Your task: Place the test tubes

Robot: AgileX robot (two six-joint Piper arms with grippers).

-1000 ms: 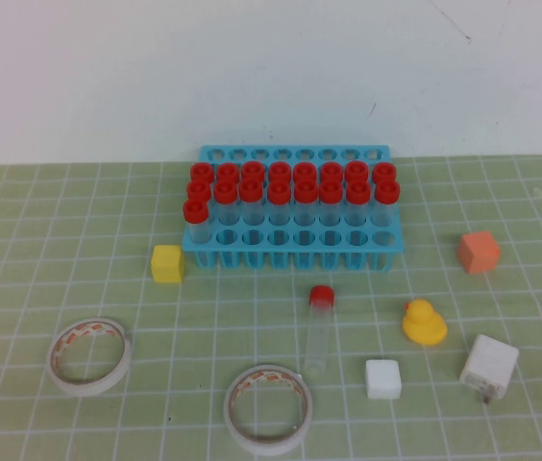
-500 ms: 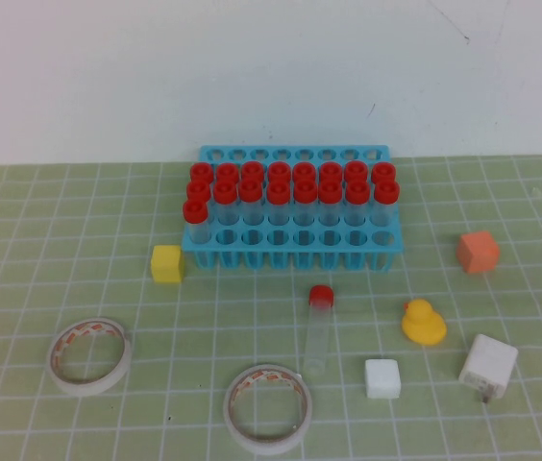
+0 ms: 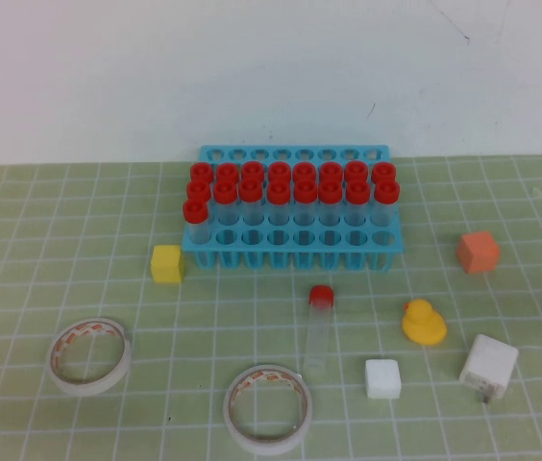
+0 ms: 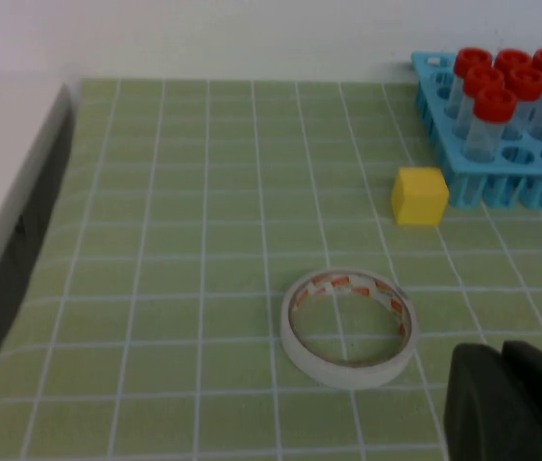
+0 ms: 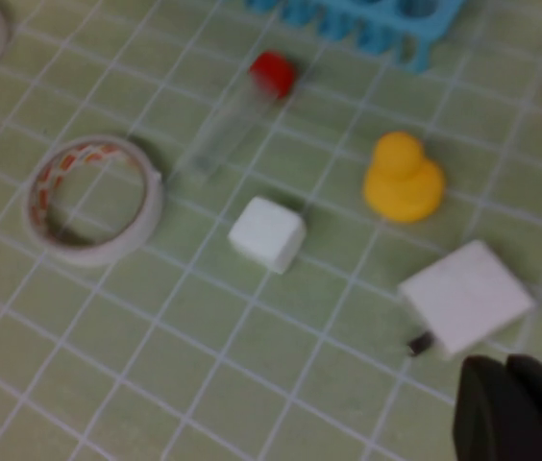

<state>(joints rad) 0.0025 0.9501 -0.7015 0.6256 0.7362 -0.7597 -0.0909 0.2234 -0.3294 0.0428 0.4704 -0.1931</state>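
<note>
Left gripper (image 4: 502,384), closed, hangs near tape (image 4: 346,363); right gripper (image 5: 506,389), closed, over your counter (image 5: 156,384). Tube (image 3: 317,338) lies flat, cap (image 3: 322,296) toward rack (image 3: 290,252).

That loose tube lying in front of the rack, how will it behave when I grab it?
Round and lying flat on the mat, the tube will probably roll if nudged. Its clear wall looks smooth, so likely slippery; it seems empty, so light. The left gripper, shut, hovers by a tape roll; right gripper, shut, by the adapter.
</note>
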